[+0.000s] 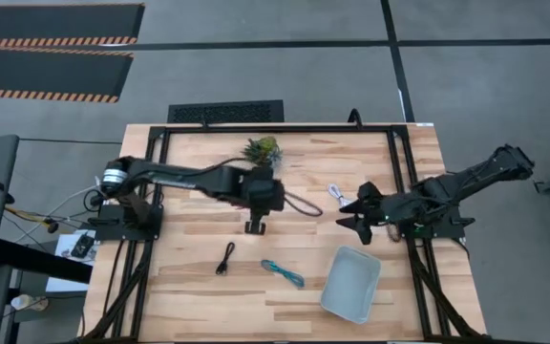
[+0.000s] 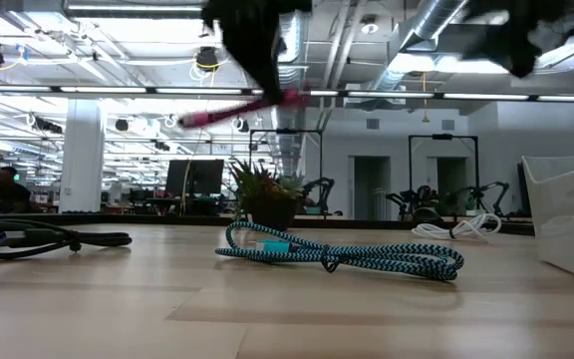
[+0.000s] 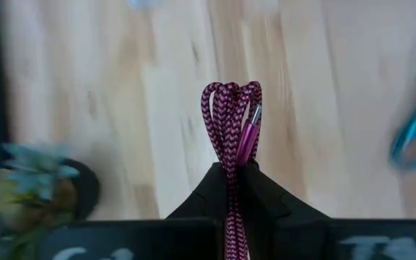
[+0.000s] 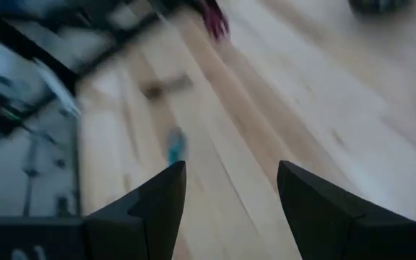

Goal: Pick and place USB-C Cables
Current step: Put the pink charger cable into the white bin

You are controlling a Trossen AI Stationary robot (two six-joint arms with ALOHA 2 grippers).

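My left gripper [image 1: 280, 199] is over the table's middle, high up, and shut on the maroon-red cable [image 3: 230, 115], which also shows in the low view [image 2: 229, 110]. The white cable [image 1: 335, 194] lies on the table at the right of the middle. My right gripper [image 1: 349, 214] is open and empty just beside it, above the table; it also shows in its own wrist view [image 4: 230, 191]. The black cable [image 1: 225, 259] and the teal-blue cable [image 1: 283, 273] lie flat on the near half of the table. The teal-blue cable also shows in the low view [image 2: 342, 254]. My left gripper pinches the maroon-red cable bundle between its two fingers, a little behind its looped end [image 3: 231, 155], several strands together. The loops and one plug [image 3: 250, 123] stick out past the fingertips. The fingers slant down toward the table's right. The cable is lifted clear, its tail [image 2: 192, 118] sloping down leftward.
A pale blue tray [image 1: 351, 284] stands near the right front corner. A small green plant in a dark pot [image 1: 263, 149] stands at the far edge. Bare wood lies between the black cable and the left edge.
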